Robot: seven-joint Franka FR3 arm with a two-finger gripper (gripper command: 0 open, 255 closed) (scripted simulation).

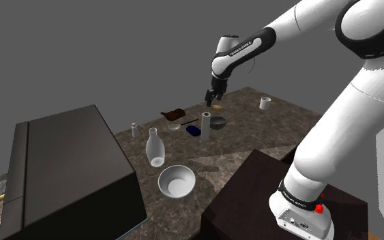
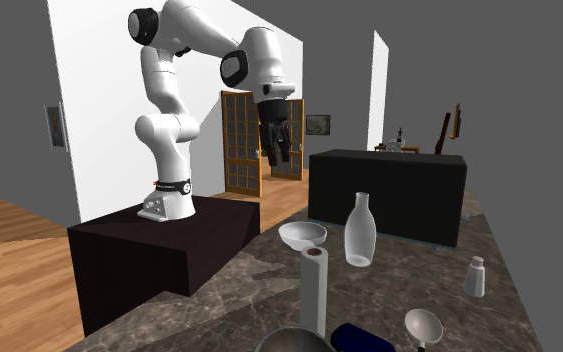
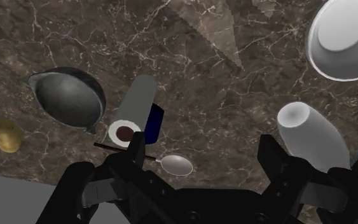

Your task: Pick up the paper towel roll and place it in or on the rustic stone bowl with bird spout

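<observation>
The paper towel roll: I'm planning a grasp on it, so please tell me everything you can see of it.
The paper towel roll is a slim, pale grey-white cylinder with a brown core showing at its top end. It stands upright on the dark marbled countertop, between the dark grey spouted bowl and a dark blue object close by its base. Nothing holds it: the gripper hangs above it with its jaws open.

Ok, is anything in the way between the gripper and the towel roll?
Nothing visible. The open gripper hangs above the upright roll, only air between. The bowl sits right beside the roll, with nothing between them.
</observation>
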